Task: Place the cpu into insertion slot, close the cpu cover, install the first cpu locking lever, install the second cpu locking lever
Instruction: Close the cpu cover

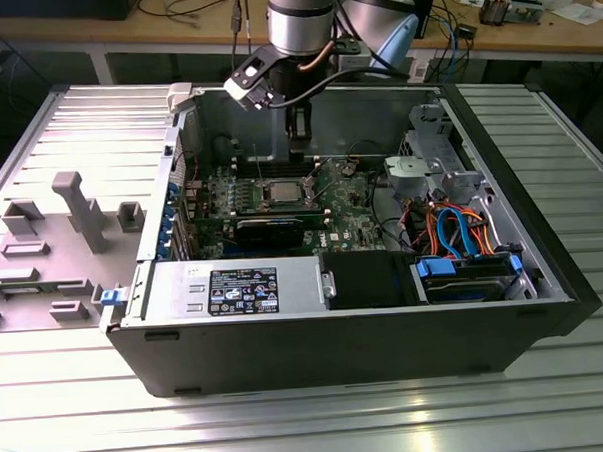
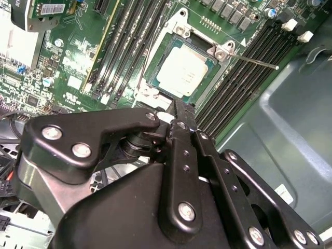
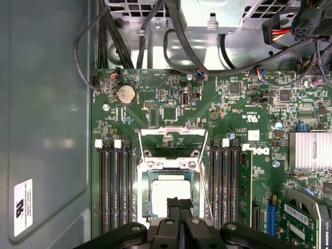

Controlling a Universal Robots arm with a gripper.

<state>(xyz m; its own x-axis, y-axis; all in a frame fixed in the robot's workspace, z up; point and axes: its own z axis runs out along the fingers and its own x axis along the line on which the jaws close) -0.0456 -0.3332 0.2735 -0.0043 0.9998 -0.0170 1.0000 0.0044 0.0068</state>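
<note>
— Jaws of gripper: pressed together, nothing between.
— And chip?
— Just below the tips, seated flat in socket, silver top up. Touching or not: cannot tell.
— Cover?
— Swung open, just beyond the tips, past the socket's far edge.
— Lever?
— Thin rod, sticking out off the socket's corner, over memory slots.
</note>
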